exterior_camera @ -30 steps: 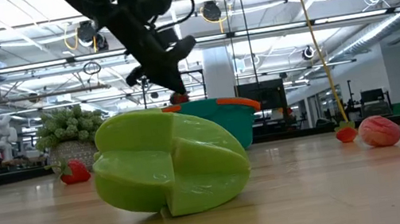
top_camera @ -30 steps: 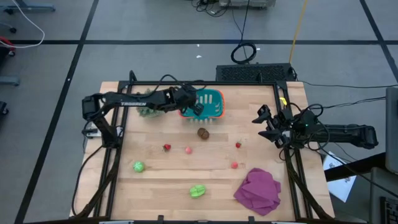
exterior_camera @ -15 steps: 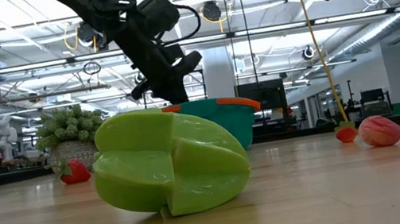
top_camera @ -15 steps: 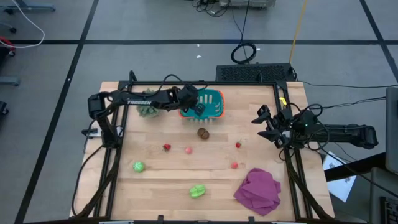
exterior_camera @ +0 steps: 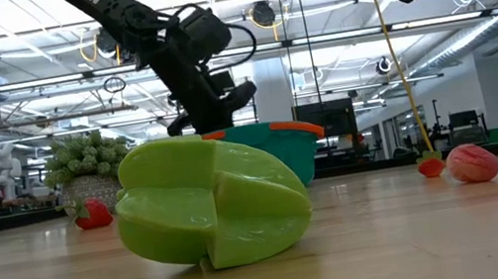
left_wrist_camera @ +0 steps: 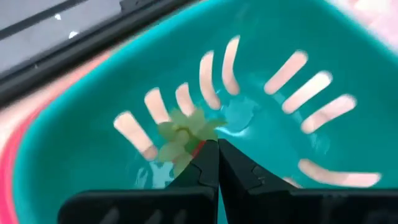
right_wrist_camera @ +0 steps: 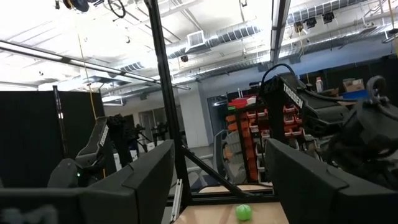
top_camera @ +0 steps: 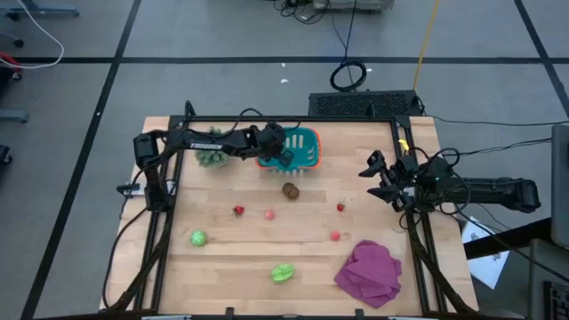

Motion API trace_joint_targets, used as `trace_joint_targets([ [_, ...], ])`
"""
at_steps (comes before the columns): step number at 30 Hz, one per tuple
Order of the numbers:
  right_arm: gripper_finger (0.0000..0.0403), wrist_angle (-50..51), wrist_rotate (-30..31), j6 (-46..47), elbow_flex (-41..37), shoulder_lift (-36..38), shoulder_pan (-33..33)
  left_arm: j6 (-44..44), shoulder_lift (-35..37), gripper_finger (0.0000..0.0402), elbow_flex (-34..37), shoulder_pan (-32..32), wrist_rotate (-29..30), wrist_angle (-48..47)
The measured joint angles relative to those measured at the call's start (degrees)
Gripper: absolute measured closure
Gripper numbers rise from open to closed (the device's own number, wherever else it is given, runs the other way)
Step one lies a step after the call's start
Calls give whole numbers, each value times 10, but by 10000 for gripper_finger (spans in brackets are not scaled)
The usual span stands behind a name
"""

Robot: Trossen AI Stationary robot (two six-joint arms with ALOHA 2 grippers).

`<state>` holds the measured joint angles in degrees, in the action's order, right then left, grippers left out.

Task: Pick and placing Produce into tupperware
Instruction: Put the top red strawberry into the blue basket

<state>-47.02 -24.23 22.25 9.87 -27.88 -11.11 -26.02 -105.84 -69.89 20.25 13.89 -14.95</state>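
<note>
High view: task looks barely started imo. The tupperware [top_camera: 300, 148] sits near the far edge of the table [top_camera: 222, 231], about mid-width, and the left gripper [top_camera: 283, 155] is over its left end. Rest of the produce is out on the wood: brown oval [top_camera: 290, 188] just in front of the tub, four tiny red pieces [top_camera: 238, 211] strung across the middle, one round green piece [top_camera: 197, 237] toward the near-left corner, another light-green one [top_camera: 282, 272] by the near edge. So 7 left to go, maybe 1 going in rn. Spiky plant [top_camera: 210, 157] is left of the tub, magenta cloth [top_camera: 369, 273] at the near-right corner. Right gripper [top_camera: 382, 178] waits at the right edge, fingers spread apart, nothing in them.

Low view: big green piece [exterior_camera: 213, 213] fills the foreground, the left arm comes down behind it to the tub's rim [exterior_camera: 272, 128]. Can't see the fingertips from here. A strawberry-ish red piece [exterior_camera: 93, 214] is off to one side, two more reddish ones on the other.

Left wrist view: fingers [left_wrist_camera: 239, 171] are pinched nearly together, right down over the teal base with its pale slots. A small red piece with a green leafy top [left_wrist_camera: 184, 137] sits at the tips, looks gripped, not dropped yet afaict.

Right wrist view: wide-open fingers [right_wrist_camera: 140, 177], empty, just the room beyond and a bit of green produce at the table edge.
</note>
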Motion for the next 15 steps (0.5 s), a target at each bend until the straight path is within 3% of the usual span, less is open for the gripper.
trace_joint_targets([
  [15, 161, 1, -1, 6, 0, 0, 1, -11, -24, 401, 1, 11, -22, 12],
])
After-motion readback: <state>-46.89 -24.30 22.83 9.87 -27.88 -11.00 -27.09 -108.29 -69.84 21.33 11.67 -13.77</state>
